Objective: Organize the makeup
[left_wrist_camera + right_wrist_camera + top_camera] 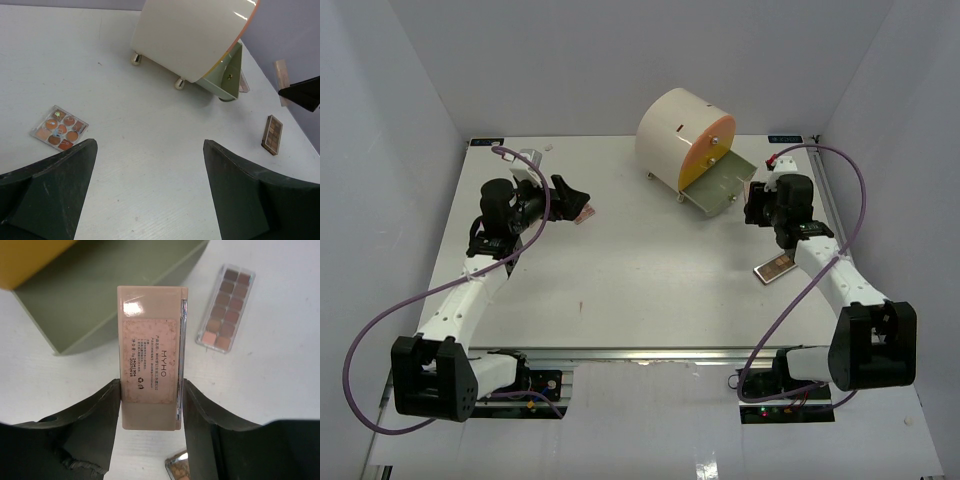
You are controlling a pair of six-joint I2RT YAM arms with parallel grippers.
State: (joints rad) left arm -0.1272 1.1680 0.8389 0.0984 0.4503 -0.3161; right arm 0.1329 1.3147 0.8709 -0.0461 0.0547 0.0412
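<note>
- The right gripper (151,385) has its fingers clamped on the two long sides of a pink case (150,357), which is flat and has a printed label facing up.
- In the right wrist view, the far end of the pink case shows in front of the green drawer (100,295).
- The green drawer stands pulled out from the round drawer box (685,135) at the far right of the table (640,280).
- A clear-lidded palette (226,307) of brown and peach pans lies flat just beside the drawer.
- From above, we see a brown palette (775,268) lying near the right forearm. It is not that same one.
- The left gripper (570,195) sits at the far left with its fingers (50,190) wide apart and nothing between them.
- A round-pan palette (59,128) lies flat on the table near the left gripper, clear of its fingers.
</note>
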